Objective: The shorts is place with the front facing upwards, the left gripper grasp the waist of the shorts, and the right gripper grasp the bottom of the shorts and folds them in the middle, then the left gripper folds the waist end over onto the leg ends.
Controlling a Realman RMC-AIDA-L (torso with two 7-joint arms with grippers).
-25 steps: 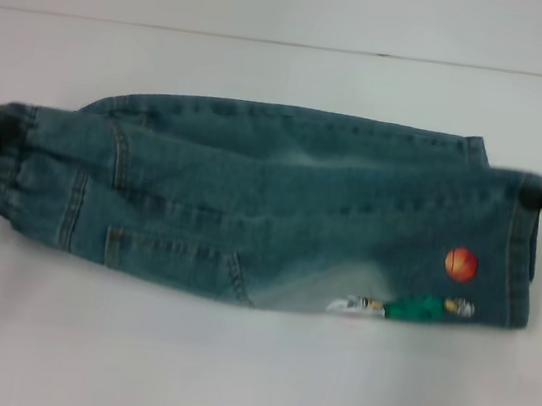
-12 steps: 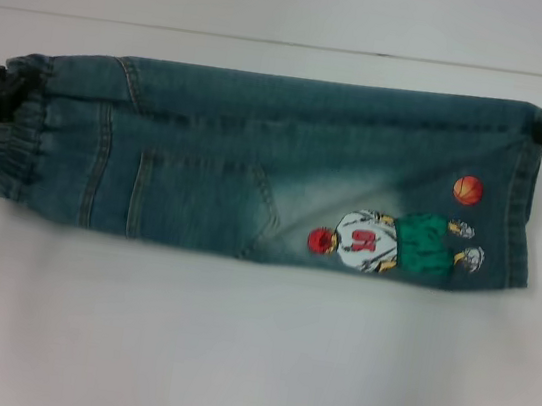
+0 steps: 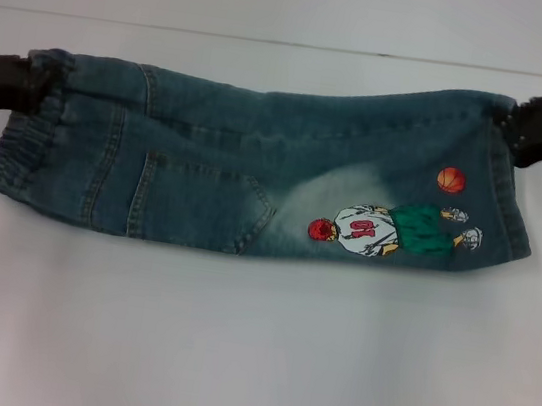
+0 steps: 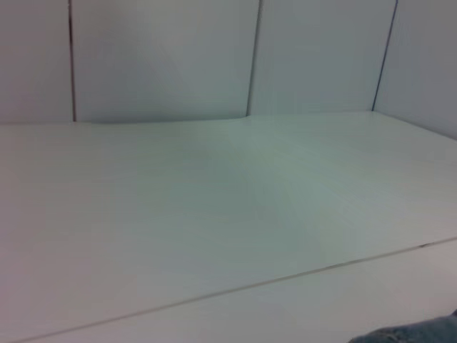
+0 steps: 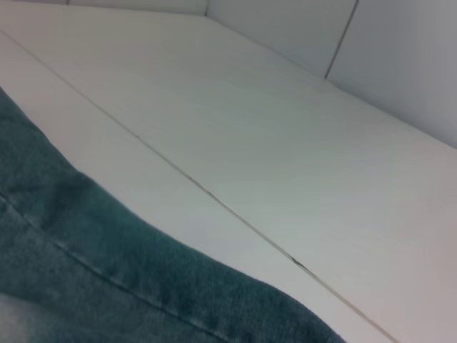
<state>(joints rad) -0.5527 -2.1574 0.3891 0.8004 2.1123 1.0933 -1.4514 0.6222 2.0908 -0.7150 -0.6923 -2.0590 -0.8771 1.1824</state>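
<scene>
Head view shows you the shorts (image 3: 255, 176) folded lengthwise on the white table (image 3: 249, 362), cartoon patch (image 3: 388, 230) up. At your left, the left gripper (image 3: 27, 88) is clamped on the waist of the shorts (image 3: 22, 143); at your right, the right gripper (image 3: 512, 124) grips the bottom of the shorts (image 3: 504, 195) at its far corner. Keep both ends level and taut while laying the far edge down, so the fold sits flat.

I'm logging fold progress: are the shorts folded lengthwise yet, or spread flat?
Folded lengthwise: the shorts form one narrow band held between the left gripper at the waist and the right gripper at the hems.
</scene>
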